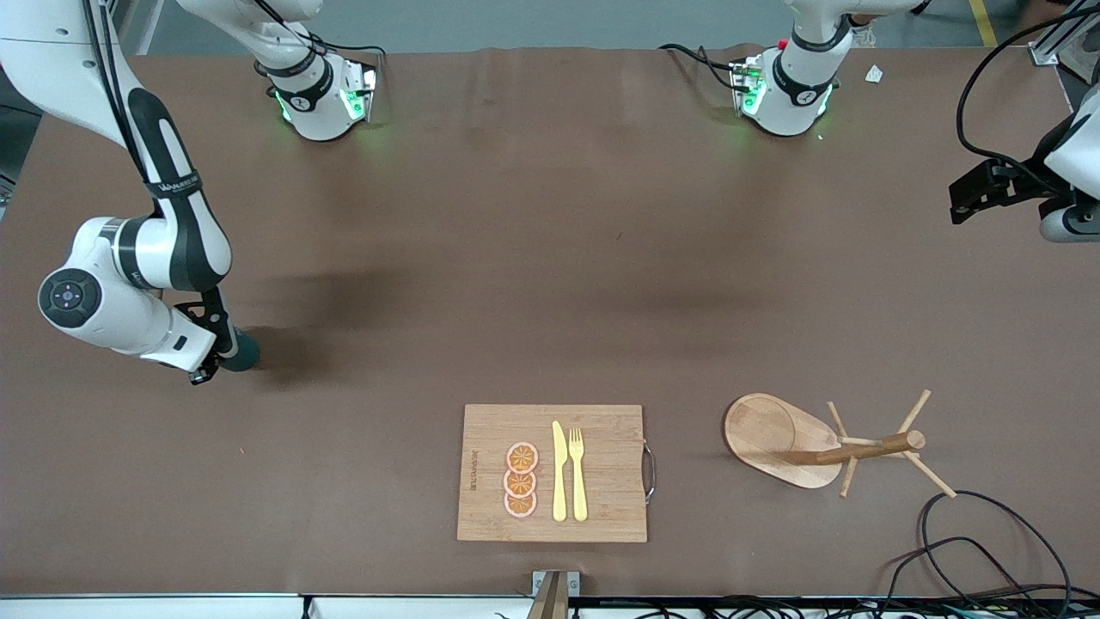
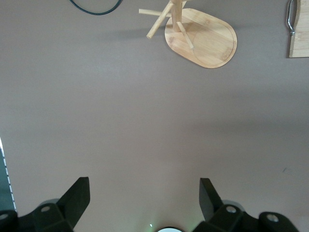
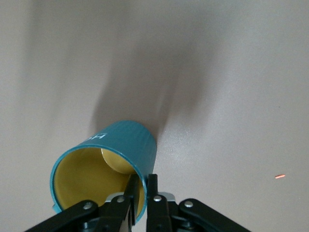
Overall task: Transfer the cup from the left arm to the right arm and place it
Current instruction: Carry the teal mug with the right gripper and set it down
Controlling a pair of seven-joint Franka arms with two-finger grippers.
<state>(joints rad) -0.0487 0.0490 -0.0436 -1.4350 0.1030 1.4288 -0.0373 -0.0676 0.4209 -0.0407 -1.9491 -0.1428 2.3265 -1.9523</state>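
the right gripper [image 3: 140, 191] is clamped on the rim of the cup [image 3: 104, 166], low at the table [image 1: 550, 258], well apart from the board [image 1: 553, 473]. the left gripper [image 2: 145, 203] waits with jaws apart, near the rack [image 1: 825, 440]. this looks like the placing step; next, release and lift clear.

Cup [image 3: 123, 150]: small teal mug, smooth outer wall, yellowish inside, pale lettering near rim. Upright, mouth turned toward right wrist camera, base toward table. Rim wall pinched between fingers of right gripper [image 3: 141, 186], one finger inside, one outside. Handle barely visible. Whether base touches table cannot tell; dark shadow spreads on brown surface next to it. In front view cup [image 1: 243, 351] mostly hidden by gripper, only dark rounded edge showing, toward right arm's end of table.
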